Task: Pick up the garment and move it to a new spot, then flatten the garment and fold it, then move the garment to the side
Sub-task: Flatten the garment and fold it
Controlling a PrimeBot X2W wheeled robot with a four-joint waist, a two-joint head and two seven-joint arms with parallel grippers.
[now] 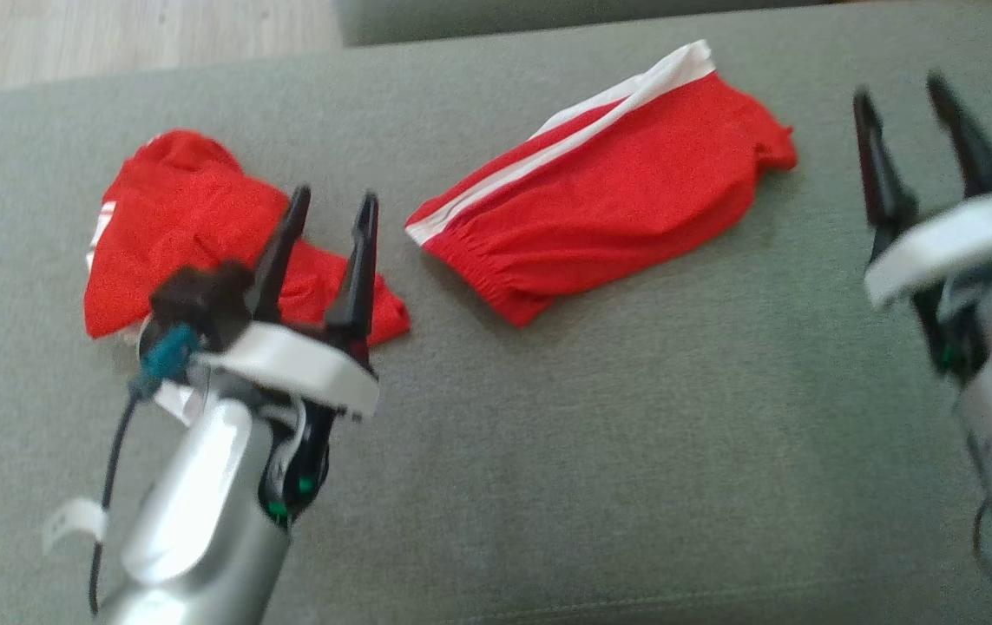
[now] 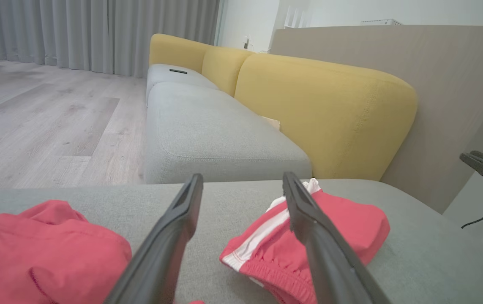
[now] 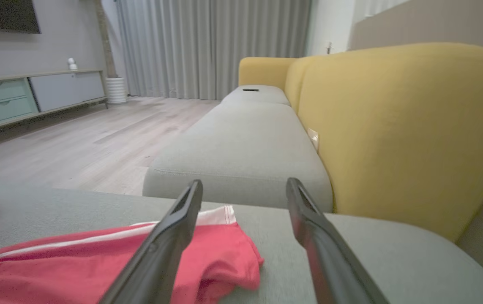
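Two red garments lie on a grey-green cushion (image 1: pixel 600 434). A folded pair of red shorts with white side stripes (image 1: pixel 608 187) (image 2: pixel 266 249) (image 3: pixel 97 261) rests at the centre right. A crumpled red garment (image 1: pixel 174 226) (image 2: pixel 42 253) lies at the left. My left gripper (image 1: pixel 332 201) (image 2: pixel 241 179) hovers open over the near right edge of the crumpled garment, holding nothing. My right gripper (image 1: pixel 902 87) (image 3: pixel 244 183) is open and empty to the right of the folded shorts, apart from them.
A yellow sofa back (image 2: pixel 326 114) (image 3: pixel 397 126) rises behind the cushion, with further grey seat cushions (image 2: pixel 207 131) (image 3: pixel 245 143) beyond. Wooden floor (image 2: pixel 42 118) lies past the cushion's far edge. A low cabinet (image 3: pixel 25 97) and curtains stand in the room.
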